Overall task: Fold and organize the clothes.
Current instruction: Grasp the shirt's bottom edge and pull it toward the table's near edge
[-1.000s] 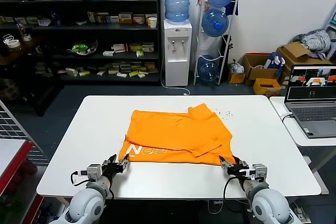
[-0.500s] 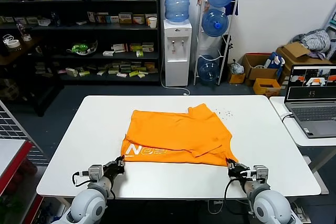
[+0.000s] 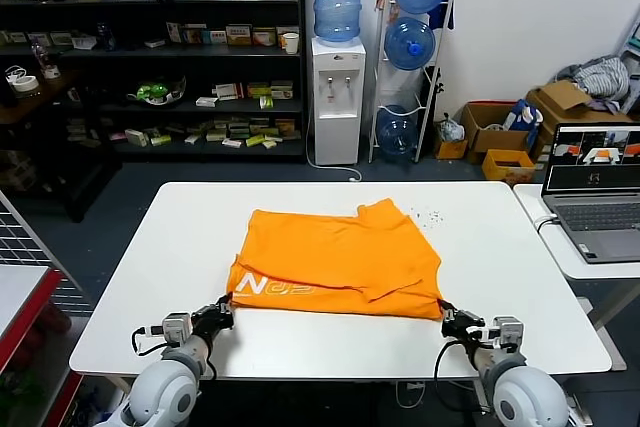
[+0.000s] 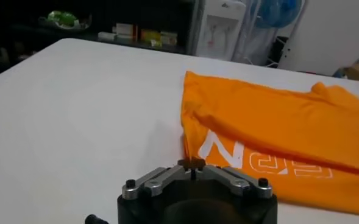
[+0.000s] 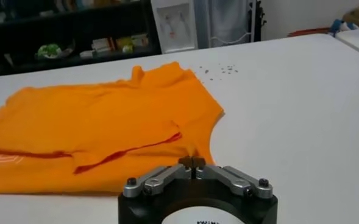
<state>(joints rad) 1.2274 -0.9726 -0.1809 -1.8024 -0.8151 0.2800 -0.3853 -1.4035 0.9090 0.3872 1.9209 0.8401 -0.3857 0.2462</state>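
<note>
On the white table (image 3: 150,277), near edge:
T-shirt (image 3: 340,262): orange, lying mid-table, partly folded; white lettering (image 3: 272,287) along the near hem.
Left gripper (image 3: 222,309): at the near-left corner of the hem, fingers pinched together on the fabric edge.
Right gripper (image 3: 447,315): at the near-right corner, fingers closed on the hem.
Laptop (image 3: 596,192): open on the side table to the right.

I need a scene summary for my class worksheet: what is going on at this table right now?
A two-armed robot is folding an orange T-shirt that lies partly folded on a white table, white lettering showing along its near edge. The left gripper pinches the shirt's near left corner and the right gripper pinches the near right corner, both jaws shut on the fabric at the table's near side. The shirt still lies flat; nothing is lifted yet.
</note>
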